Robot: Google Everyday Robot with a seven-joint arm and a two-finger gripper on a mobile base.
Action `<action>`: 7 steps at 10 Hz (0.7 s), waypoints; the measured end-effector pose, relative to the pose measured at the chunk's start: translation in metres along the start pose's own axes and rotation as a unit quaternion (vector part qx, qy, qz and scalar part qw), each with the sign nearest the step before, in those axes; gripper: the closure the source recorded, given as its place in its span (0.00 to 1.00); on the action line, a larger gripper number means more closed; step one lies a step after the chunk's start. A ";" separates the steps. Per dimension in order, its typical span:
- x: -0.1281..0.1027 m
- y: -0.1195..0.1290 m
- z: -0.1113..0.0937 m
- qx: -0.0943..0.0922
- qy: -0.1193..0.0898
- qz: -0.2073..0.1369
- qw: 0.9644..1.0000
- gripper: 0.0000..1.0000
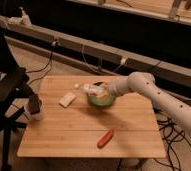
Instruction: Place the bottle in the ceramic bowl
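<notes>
The green ceramic bowl (103, 99) sits at the back middle of the wooden table (84, 130). The whitish bottle (91, 89) lies sideways over the bowl's left rim, held at the end of my white arm, which reaches in from the right. My gripper (101, 91) is right above the bowl, on the bottle's right end. The bottle's white cap points left, past the rim.
A flat white block (67, 99) lies left of the bowl. A white cup (35, 109) with a dark object stands near the left edge. A red sausage-shaped item (105, 138) lies near the front. A black chair (4, 95) stands left of the table. Cables hang behind.
</notes>
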 end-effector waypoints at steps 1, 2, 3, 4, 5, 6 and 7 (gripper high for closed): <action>-0.001 0.004 0.003 -0.003 0.005 0.000 1.000 0.78; 0.000 0.003 0.002 0.001 0.001 0.003 1.000 0.85; 0.004 -0.005 -0.004 0.017 -0.005 0.019 1.000 0.95; 0.006 -0.017 -0.006 0.031 -0.011 0.036 0.999 0.99; 0.010 -0.031 -0.006 0.040 -0.021 0.060 0.997 1.00; 0.018 -0.042 -0.010 0.049 -0.026 0.083 0.995 1.00; 0.027 -0.051 -0.015 0.060 -0.025 0.101 0.993 0.99</action>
